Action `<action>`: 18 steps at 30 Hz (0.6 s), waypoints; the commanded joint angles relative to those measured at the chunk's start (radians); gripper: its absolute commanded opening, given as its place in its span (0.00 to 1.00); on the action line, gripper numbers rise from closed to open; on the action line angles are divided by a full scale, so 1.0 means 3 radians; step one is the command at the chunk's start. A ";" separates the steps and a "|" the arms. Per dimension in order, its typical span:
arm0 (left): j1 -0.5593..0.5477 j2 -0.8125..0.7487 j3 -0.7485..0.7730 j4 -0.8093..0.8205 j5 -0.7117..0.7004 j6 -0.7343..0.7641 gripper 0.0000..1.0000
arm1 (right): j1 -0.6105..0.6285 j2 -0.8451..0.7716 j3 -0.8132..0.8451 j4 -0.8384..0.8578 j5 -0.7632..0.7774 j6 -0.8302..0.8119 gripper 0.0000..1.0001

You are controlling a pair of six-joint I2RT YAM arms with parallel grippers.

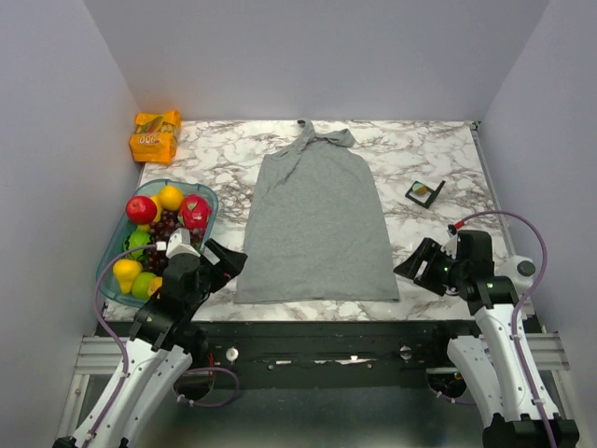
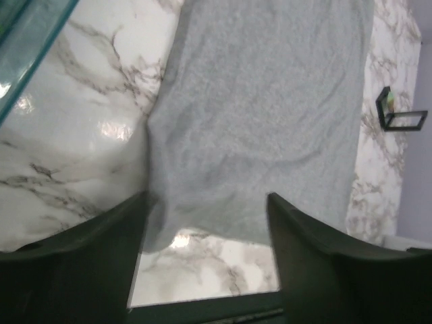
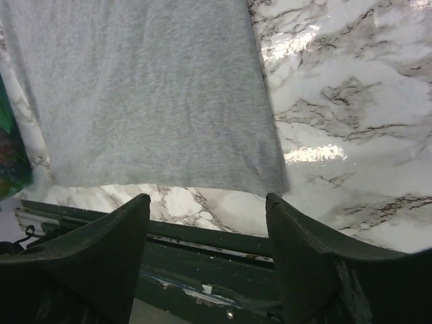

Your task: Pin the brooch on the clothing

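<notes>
One brooch [image 1: 424,192] sat on its black card [image 1: 437,189], well right of the clothing [image 1: 315,224].
Clothing lay flat on the marble table [image 1: 438,149]; left gripper [image 1: 227,260] and right gripper [image 1: 417,262] stood wide open, empty, near its hem corners. Pale walls [image 1: 317,56] enclosed three sides.
</notes>
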 commanded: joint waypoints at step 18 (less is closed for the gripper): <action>-0.0084 0.2383 0.1716 0.0538 0.0448 0.1961 0.99 | 0.1813 0.1468 0.0869 0.0899 0.1049 0.0386 0.76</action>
